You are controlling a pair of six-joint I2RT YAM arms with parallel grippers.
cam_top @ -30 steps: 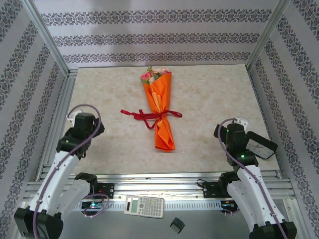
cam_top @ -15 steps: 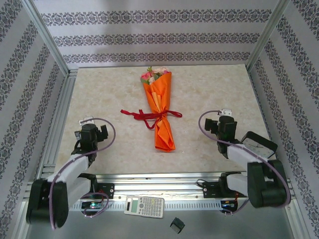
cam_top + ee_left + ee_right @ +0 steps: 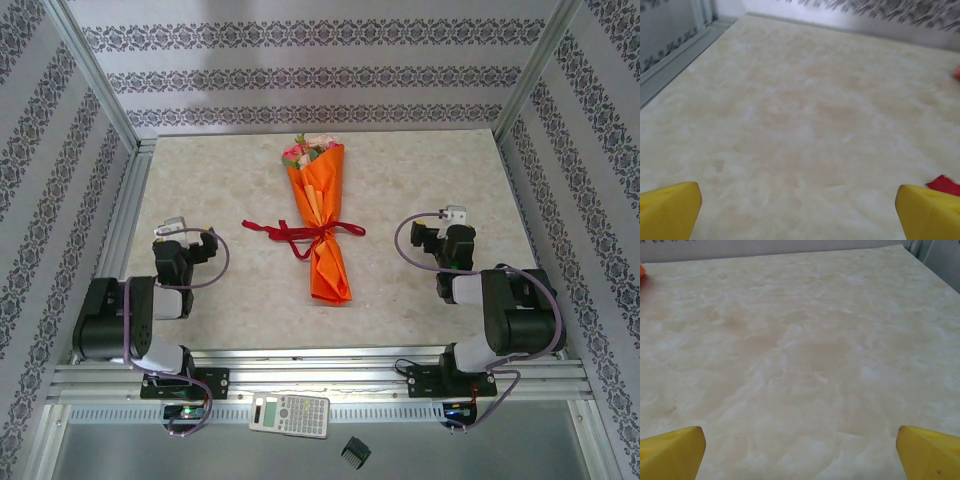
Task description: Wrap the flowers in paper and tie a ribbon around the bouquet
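One bouquet [image 3: 322, 200], one ribbon [image 3: 275, 229]; left claw [image 3: 799, 207] and right claw [image 3: 800, 447] gape empty.

bouquet [image 3: 318, 190] on table [image 3: 220, 175] | ribbon [image 3: 298, 232] around it | left pincer [image 3: 190, 242], right pincer [image 3: 438, 238] flanking

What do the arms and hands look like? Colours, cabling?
Same on left arm and right arm: black joint housings, white links, purple cable looping at the wrist. The left hand and right hand are black with a small white part on top; fingertips are yellow.
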